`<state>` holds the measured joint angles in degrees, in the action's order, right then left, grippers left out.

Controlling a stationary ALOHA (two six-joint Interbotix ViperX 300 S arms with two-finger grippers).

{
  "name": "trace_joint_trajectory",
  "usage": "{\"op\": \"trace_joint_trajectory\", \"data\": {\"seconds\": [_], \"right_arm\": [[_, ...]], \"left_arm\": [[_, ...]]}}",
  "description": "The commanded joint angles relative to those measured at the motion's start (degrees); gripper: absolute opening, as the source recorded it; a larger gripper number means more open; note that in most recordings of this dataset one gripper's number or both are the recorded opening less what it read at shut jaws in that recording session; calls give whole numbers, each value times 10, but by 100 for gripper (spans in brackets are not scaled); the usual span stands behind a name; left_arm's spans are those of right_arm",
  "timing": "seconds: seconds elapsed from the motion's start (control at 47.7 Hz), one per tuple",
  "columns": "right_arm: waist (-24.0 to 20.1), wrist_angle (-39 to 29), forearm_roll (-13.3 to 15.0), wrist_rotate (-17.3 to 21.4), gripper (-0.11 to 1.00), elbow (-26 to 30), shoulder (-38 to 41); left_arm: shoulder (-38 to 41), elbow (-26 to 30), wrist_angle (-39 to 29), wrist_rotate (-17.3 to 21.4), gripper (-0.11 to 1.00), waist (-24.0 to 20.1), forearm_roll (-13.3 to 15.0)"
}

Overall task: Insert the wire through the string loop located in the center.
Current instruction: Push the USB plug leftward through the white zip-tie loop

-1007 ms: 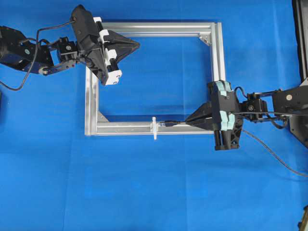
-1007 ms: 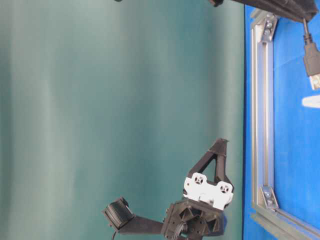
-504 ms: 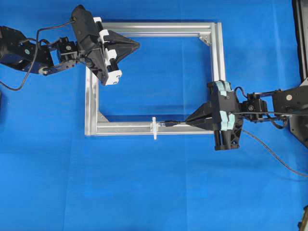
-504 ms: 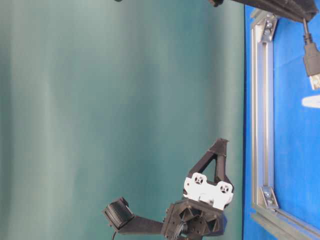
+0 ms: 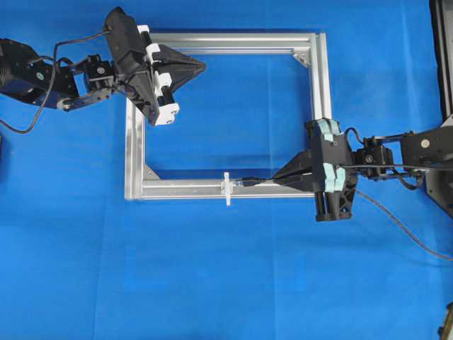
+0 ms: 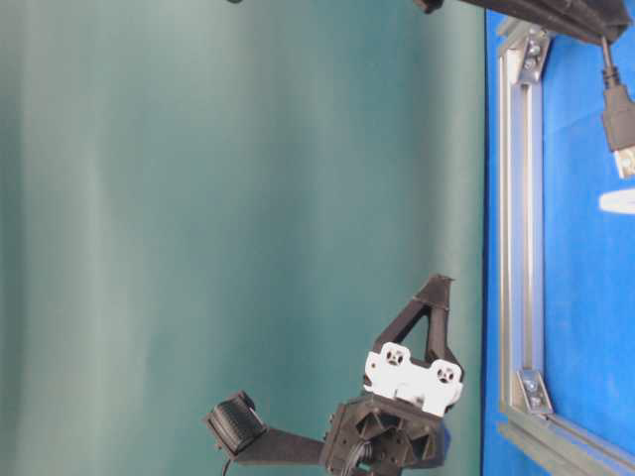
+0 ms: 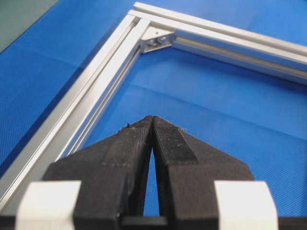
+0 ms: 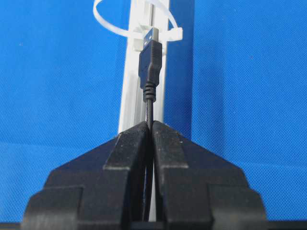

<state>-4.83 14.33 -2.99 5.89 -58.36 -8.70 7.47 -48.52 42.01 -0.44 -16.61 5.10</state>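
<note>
Silver frame [image 5: 317, 99] lay flat on the blue cloth [image 5: 212, 269], with corner brackets [image 7: 157, 40] bolted inside its angles. Nothing stood between plug and loop.

Thin black wire [image 8: 150, 67], ending in a dark plug with a metal tip, stretched along the near frame bar, tip just short of the white string loop [image 8: 112, 24]. Trailed off behind over the cloth.

Right gripper [image 8: 148, 127] pinched the wire. Left gripper [image 7: 152, 120] pressed together on nothing, over the far frame corner.

Bright, even light; soft shadows
</note>
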Motion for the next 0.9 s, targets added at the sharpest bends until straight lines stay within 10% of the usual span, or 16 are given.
{"op": "trace_joint_trajectory", "data": {"seconds": [0.0, 0.881], "right_arm": [[0, 4, -1, 0, -2, 5, -10], [-6, 6, 0, 0, -2, 118, 91]], "left_arm": [[-17, 4, 4, 1, 0, -1, -2], [-17, 6, 3, -3, 0, -1, -2]]}}
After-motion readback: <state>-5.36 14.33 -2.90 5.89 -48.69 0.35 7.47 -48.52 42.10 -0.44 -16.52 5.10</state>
